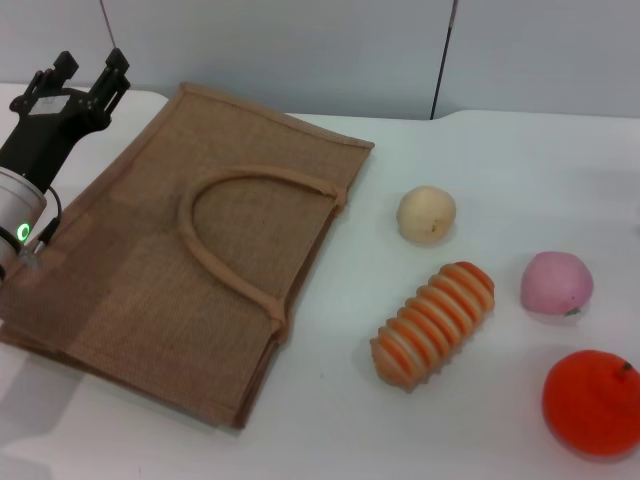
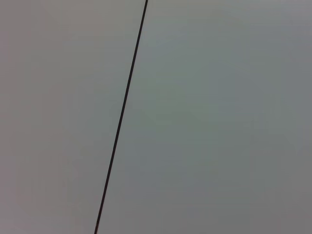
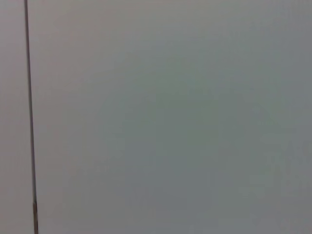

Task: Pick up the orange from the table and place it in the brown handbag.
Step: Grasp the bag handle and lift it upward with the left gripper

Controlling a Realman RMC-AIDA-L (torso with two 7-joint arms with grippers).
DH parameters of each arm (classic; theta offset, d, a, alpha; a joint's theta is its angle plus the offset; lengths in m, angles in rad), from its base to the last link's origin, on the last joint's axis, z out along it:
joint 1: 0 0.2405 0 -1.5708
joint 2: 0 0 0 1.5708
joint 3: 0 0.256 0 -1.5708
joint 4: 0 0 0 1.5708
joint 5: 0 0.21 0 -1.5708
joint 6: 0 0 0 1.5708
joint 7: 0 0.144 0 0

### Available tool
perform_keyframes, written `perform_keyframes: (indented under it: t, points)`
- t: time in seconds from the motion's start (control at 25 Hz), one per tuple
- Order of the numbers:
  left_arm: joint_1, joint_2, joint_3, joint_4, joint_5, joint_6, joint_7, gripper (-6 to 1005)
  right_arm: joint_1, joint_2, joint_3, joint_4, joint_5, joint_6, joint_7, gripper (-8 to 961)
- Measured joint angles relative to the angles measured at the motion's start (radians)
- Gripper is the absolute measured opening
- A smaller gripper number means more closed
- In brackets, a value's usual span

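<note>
The orange [image 1: 593,402] is round and bright red-orange with a small dark stem; it rests on the white table [image 1: 500,160] at the near right corner of the head view. The brown handbag [image 1: 190,250] lies flat on the left half of the table, its looped handle [image 1: 235,235] on top. My left gripper [image 1: 80,78] is raised at the far left, over the bag's left edge, its black fingers spread apart and empty. The right gripper is out of view. Both wrist views show only a plain grey wall.
A ribbed orange-and-cream oblong item [image 1: 434,323] lies between the bag and the orange. A pale pink round fruit [image 1: 556,282] sits just beyond the orange. A cream round fruit [image 1: 426,214] lies farther back. A grey wall stands behind the table.
</note>
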Motion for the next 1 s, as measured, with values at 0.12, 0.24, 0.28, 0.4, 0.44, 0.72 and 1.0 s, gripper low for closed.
perform_keyframes:
  t: [0.12,0.24,0.28,0.4,0.44,0.72,1.0]
  points:
    - [0.000,0.001,0.000,0.000,0.000,0.000,0.000,727,0.000,0.000,0.000,0.000,0.000,0.000,0.000,882]
    - [0.000,0.001,0.000,0.000,0.000,0.000,0.000,727,0.001,0.000,0.000,0.000,0.000,0.000,0.000,882]
    - [0.000,0.001,0.000,0.000,0.000,0.000,0.000,727,0.001,0.000,0.000,0.000,0.000,0.000,0.000,882]
    - [0.000,0.001,0.000,0.000,0.000,0.000,0.000,727,0.001,0.000,0.000,0.000,0.000,0.000,0.000,882]
    - [0.000,0.002,0.000,0.000,0.000,0.000,0.000,727,0.001,0.000,0.000,0.000,0.000,0.000,0.000,882]
    - [-0.001,0.003,0.007,0.000,0.005,0.005,-0.016,727,0.001,0.000,0.000,0.000,0.000,0.000,0.000,882]
    - [-0.015,0.012,0.017,0.026,0.091,0.071,-0.186,727,0.000,0.000,0.000,-0.006,0.001,0.000,0.000,882]
